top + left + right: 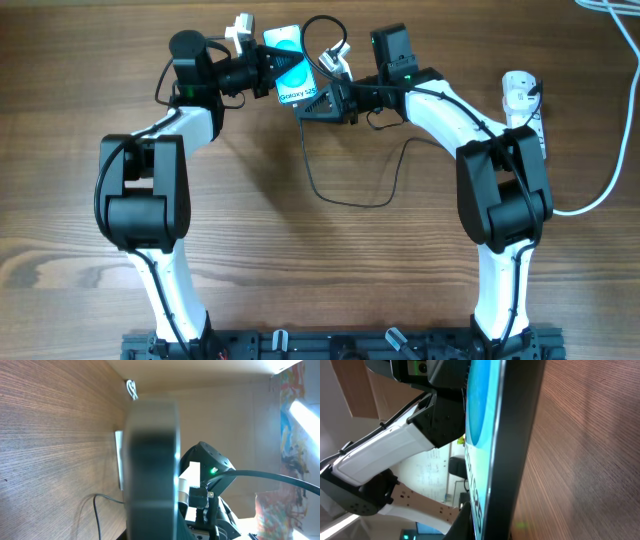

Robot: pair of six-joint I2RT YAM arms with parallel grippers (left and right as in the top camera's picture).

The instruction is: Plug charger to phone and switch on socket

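The phone (pixel 291 70), turquoise screen up with dark text at its near end, hangs above the table at the back centre, held by my left gripper alone. My left gripper (pixel 266 68) is shut across its middle, from the left, and my right gripper (pixel 323 93) is shut on the charger's plug, at the phone's near end. In the left wrist view the phone (pixel 152 470) is a blurred dark slab. The right wrist view shows the phone (pixel 482 415) edge-on, with a dark finger (pixel 469 521) on the screen. The charger (pixel 345 203) trails over the table from under the phone; its tip is hidden. The socket (pixel 519 92) lies at the right, partly behind the right arm.
A thick white cord (pixel 612 150) runs along the right edge of the table. The black cable (pixel 97 512) loops on the wood below the phone. Both arm bases stand at the near edge.
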